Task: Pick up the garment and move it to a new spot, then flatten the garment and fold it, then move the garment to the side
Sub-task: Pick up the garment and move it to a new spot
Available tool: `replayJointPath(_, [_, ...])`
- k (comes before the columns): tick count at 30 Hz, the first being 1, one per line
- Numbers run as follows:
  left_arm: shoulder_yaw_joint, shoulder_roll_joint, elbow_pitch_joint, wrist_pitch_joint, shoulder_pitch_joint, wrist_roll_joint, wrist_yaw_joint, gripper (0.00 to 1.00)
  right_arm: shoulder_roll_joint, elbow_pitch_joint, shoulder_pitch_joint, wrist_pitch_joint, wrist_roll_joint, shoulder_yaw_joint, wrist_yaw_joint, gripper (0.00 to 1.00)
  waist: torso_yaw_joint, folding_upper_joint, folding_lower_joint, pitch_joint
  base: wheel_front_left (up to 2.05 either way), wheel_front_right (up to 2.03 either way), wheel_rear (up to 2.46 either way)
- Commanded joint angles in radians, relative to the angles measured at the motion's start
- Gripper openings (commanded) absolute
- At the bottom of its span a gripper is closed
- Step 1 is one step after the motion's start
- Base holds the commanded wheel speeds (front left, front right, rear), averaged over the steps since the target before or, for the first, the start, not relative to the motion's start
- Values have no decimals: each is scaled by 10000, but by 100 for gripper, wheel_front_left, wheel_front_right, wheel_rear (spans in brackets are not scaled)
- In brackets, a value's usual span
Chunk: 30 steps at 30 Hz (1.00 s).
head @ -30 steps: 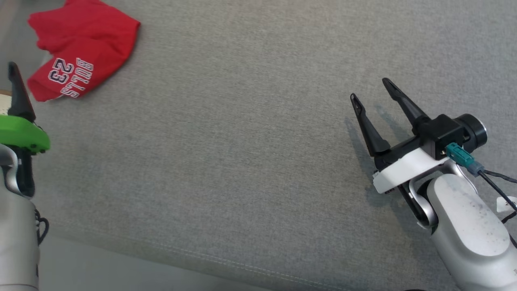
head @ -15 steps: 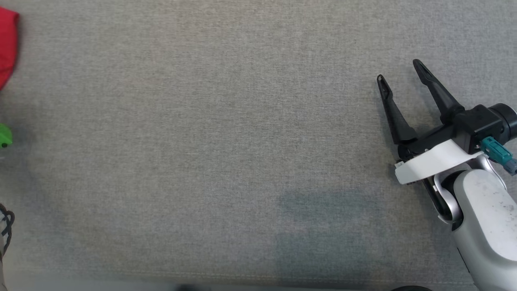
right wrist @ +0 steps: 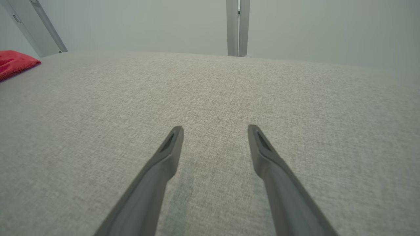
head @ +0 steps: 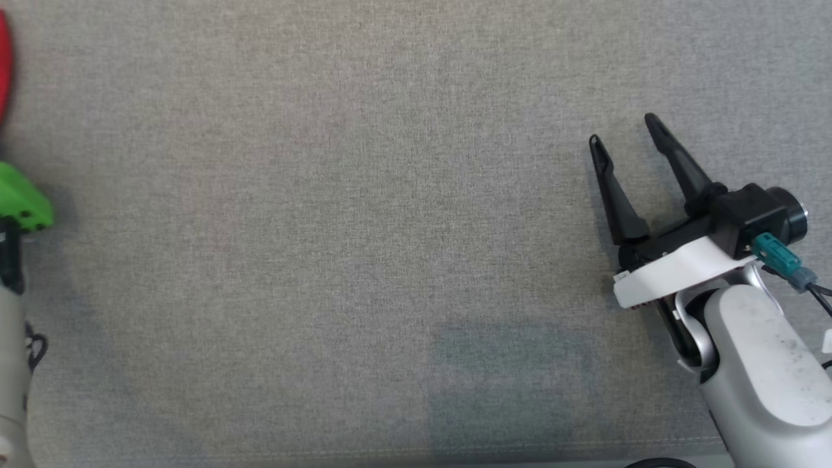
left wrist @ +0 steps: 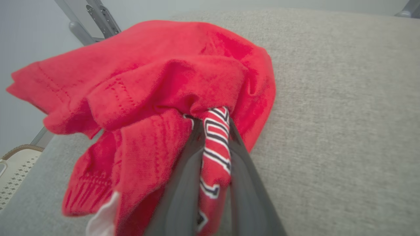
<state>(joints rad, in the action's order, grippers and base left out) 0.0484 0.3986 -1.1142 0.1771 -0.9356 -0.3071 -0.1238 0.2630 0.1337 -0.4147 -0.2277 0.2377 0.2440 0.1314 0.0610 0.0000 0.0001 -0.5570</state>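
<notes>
The garment [left wrist: 157, 85] is a crumpled red jersey with white and dark lettering, heaped on the grey fabric surface [left wrist: 334, 108]. My left gripper [left wrist: 214, 123] is shut on a lettered fold of it, fingertips buried under the cloth. In the head view just a red sliver of the garment [head: 3, 65] shows at the left edge, above my left wrist's green mount [head: 21, 205]. My right gripper [head: 623, 130] hovers open over bare fabric at the right, nothing between its fingers [right wrist: 215, 128]. From the right wrist view, the garment [right wrist: 14, 62] lies far off to the left.
The grey surface [head: 338, 214] stretches wide between the two arms; its front seam runs along the head view's bottom edge. Metal frame posts [right wrist: 238, 28] stand beyond the far edge. A pale perforated object with a woven rim [left wrist: 14, 164] sits beside the surface.
The head camera has swung right, so the garment slid from the upper left to the picture's left edge. My right gripper stays open, but it has shifted, turned and come down a little.
</notes>
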Motion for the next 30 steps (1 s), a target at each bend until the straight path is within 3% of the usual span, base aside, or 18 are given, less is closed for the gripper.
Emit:
replayJointPath(1, [-182,-101,155,188,-202,-1,-59,0,-126,121,119,-110,71,55,-16,100,-87,0,-1,570,0,0,0])
replayJointPath(9, [-2703,-1385,2344,574,424,-1143,-73,0,-746,984,466,-340,304,231,-16,100,-526,0,-1,1885,0,0,0])
replayJointPath(19, [-4909,-3124,5268,660,1874,-2686,-67,0,-1182,1434,1253,-376,460,-43,-16,100,-1500,0,-1,3059,0,0,0])
replayJointPath(23, [-5481,-3386,5812,476,2656,-3434,-66,0,-1280,1491,1550,-378,442,-158,-17,100,-1795,0,-1,3267,0,0,0])
replayJointPath(28, [-5781,-3428,5249,217,3082,-3721,429,0,-1392,1574,1588,-379,487,-97,-15,100,-2127,0,-1,3272,0,0,0])
replayJointPath(29, [-5837,-3334,5038,257,3057,-3517,559,35,-1405,1582,1528,-379,485,-66,-17,100,-2192,0,-1,3249,0,0,0])
replayJointPath(30, [-5801,-3262,4812,347,3070,-3463,680,89,-1414,1585,1472,-379,494,-66,-15,100,-2238,0,-1,3239,0,0,0])
